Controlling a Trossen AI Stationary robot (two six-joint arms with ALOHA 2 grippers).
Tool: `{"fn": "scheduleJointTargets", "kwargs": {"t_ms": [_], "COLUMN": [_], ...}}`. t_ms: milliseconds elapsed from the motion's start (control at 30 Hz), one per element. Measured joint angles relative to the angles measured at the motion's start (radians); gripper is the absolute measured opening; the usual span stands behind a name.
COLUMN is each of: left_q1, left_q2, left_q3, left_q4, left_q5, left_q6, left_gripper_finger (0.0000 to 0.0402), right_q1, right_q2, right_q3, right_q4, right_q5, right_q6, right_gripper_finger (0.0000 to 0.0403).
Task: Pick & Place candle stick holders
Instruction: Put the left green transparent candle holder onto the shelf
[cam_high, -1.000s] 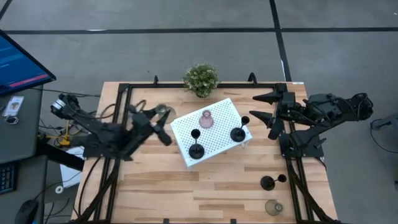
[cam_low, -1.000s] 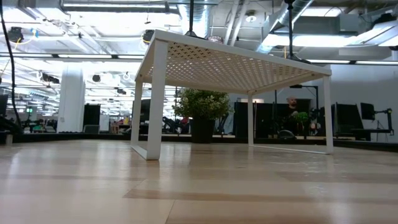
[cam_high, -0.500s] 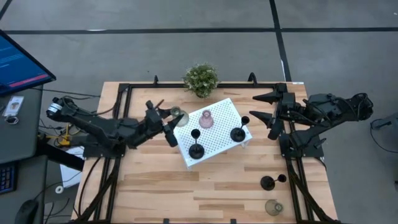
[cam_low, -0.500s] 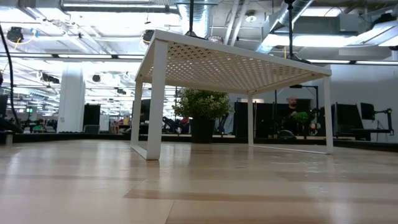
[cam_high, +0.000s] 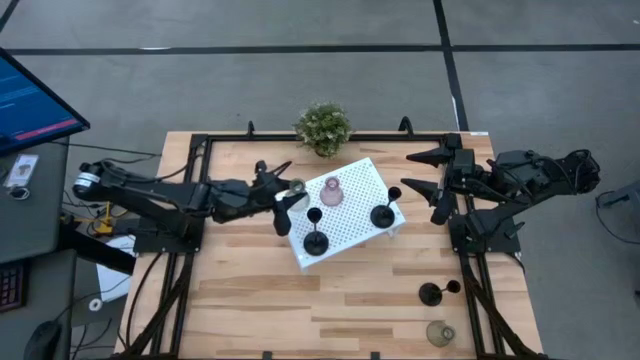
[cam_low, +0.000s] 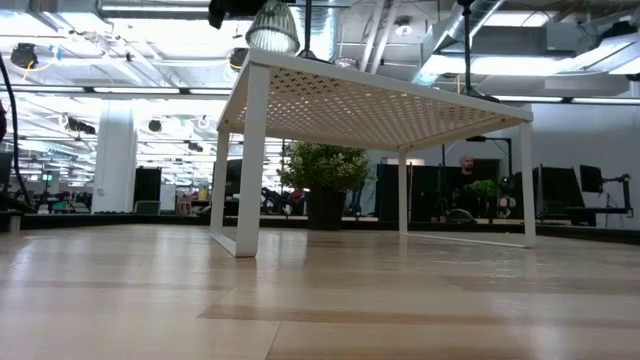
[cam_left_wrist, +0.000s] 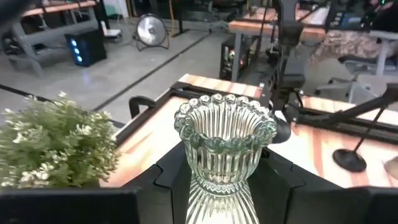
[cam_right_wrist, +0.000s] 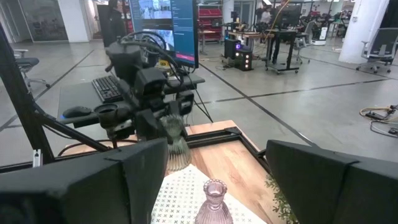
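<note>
My left gripper (cam_high: 287, 196) is shut on an olive-green glassy holder (cam_left_wrist: 224, 143), at the left corner of the white perforated tray (cam_high: 352, 178). In the low view the holder (cam_low: 272, 28) hangs just above that corner. On the tray stand the pink holder (cam_high: 331, 190) and two black holders (cam_high: 315, 241) (cam_high: 383, 214). A third black holder (cam_high: 432, 293) and the other olive-green one (cam_high: 438, 332) stand on the table at the near right. My right gripper (cam_high: 428, 172) is open and empty, right of the tray. My left gripper pinches the holder's lower body (cam_left_wrist: 214, 199), below its scalloped cup, between the two fingers (cam_left_wrist: 166, 180), one on each side. The fingers come about level from the table's left. The holder stands upright in the hold, lifted clear of the table, just above the tray's corner.
A green potted plant (cam_high: 323, 127) stands at the table's far edge behind the tray. A black frame (cam_high: 200, 150) runs along the table's sides. Bare wood (cam_high: 250, 300) lies at the near left. Desks and a monitor show in the room beyond.
My left gripper has gone toward the table's right edge with the olive-green holder, from left of the tray to its left corner. The holder has stayed upright and has come into the low view above the tray.
</note>
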Motion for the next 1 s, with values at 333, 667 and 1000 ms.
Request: {"fn": "scheduleJointTargets", "kwargs": {"t_ms": [333,667,1000], "left_q1": [0.014,0.015,0.033], "left_q2": [0.022,0.020,0.020], "left_q3": [-0.104,-0.212,-0.243], "left_q4": [0.043,0.229,0.286], "left_q5": [-0.015,-0.020,-0.020], "left_q6": [-0.049,0.002,0.033], "left_gripper_finger": [0.0130,0.0130,0.0130], "right_q1": [0.000,0.000,0.000], "right_q2": [0.000,0.000,0.000], "right_q3": [0.000,0.000,0.000], "right_q4": [0.000,-0.005,-0.005], "right_q5": [0.000,0.000,0.000], "right_q6": [0.001,0.001,0.003], "right_gripper_finger": [0.0265,0.0265,0.0265]}}
